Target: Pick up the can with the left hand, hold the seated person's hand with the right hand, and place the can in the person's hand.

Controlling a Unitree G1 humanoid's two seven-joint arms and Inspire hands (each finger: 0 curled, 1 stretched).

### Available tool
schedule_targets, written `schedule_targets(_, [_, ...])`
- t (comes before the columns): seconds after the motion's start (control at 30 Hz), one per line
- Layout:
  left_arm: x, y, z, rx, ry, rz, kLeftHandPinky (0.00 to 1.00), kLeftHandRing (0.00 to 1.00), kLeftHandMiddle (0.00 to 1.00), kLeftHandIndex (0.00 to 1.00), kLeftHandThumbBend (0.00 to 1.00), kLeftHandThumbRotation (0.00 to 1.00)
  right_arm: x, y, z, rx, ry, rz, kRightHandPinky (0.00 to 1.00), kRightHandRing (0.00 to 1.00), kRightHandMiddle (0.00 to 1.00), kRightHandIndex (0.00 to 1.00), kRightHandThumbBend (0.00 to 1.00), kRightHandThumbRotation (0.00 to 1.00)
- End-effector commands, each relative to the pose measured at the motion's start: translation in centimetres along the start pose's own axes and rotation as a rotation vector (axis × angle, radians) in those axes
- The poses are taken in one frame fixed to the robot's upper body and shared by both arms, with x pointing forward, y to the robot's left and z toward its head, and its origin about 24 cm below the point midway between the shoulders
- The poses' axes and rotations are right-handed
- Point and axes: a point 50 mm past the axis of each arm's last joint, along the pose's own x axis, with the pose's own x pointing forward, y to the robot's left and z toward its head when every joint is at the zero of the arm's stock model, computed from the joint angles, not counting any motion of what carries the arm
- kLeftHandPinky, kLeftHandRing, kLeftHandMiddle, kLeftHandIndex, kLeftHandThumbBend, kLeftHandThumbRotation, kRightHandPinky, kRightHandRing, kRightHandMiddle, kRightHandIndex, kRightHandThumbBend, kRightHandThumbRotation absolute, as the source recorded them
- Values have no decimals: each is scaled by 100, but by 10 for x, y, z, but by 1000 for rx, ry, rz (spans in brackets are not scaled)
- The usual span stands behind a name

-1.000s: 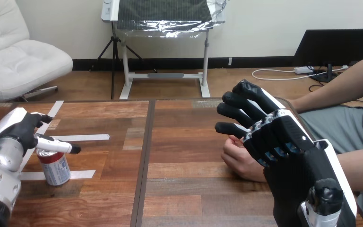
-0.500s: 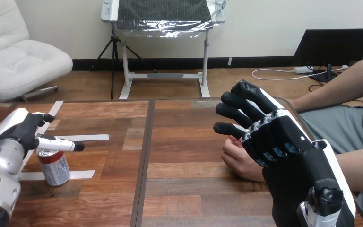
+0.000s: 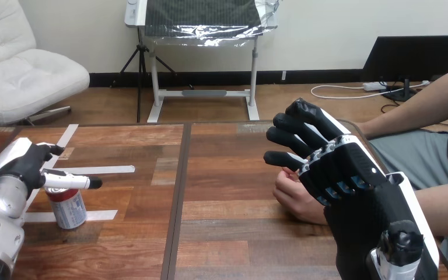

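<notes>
A red, white and blue can [image 3: 68,207] stands upright on the wooden table [image 3: 227,233] at the left, between strips of white tape. My left hand [image 3: 22,167] is right over and behind its top, open, with one straight finger [image 3: 73,181] reaching right across the lid; whether it touches the can I cannot tell. My right hand [image 3: 341,169] is raised at the right, open, its palm towards me and its fingers pointing up and left. Just behind it the person's hand [image 3: 294,197] rests on the table, partly hidden; the two look apart.
White tape strips [image 3: 102,170] mark the table around the can. A dark seam [image 3: 178,198] splits the tabletop into two panels. The person's forearm [image 3: 446,207] comes in from the right edge.
My left arm and hand have hardly moved over the can. The can, my right hand and the person's hand have stayed where they were.
</notes>
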Motion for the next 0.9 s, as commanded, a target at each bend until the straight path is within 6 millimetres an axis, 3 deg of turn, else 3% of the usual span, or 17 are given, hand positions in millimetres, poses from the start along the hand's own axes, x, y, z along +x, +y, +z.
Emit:
schedule_targets(0.0, [-1,17,8,-16,-36,53,82,92,91,87,91,34,8,0,5,-10,-64,6,78,85,86,87,100,88])
schedule_targets(0.87, [-1,14,4,-23,-16,32,87,94,92,88,92,33,8,-1,6,-13,-64,5,78,85,86,86,100,88])
